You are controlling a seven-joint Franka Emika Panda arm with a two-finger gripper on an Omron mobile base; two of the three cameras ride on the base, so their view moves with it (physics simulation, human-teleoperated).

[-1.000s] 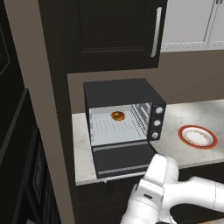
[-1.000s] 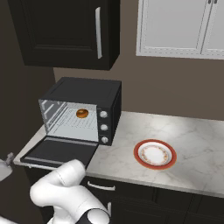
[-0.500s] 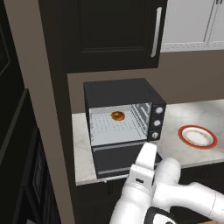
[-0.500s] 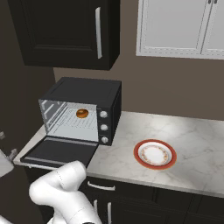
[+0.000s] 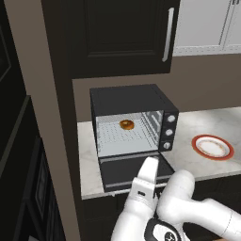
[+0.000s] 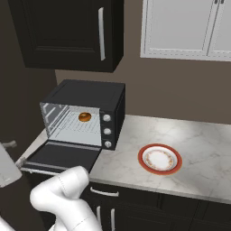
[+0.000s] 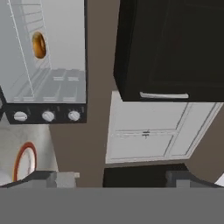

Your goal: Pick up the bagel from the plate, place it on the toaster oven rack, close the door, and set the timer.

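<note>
My hand (image 7: 116, 177) is held in front of the table edge, fingertips set wide apart and grasping nothing, while the bagel (image 5: 126, 124) is already lying on the toaster oven rack (image 5: 123, 135) inside the oven, up and beyond the hand. The door (image 5: 134, 171) is lying dropped open and flat, its long axis running crosswise below and ahead of the hand, so I judge the closing push has to come from beneath its outer edge. The plate (image 6: 159, 159) is sitting bare, well off to the hand's right.

2 base cams flank oven (image 5: 132, 122); hand cam rolled.
</note>
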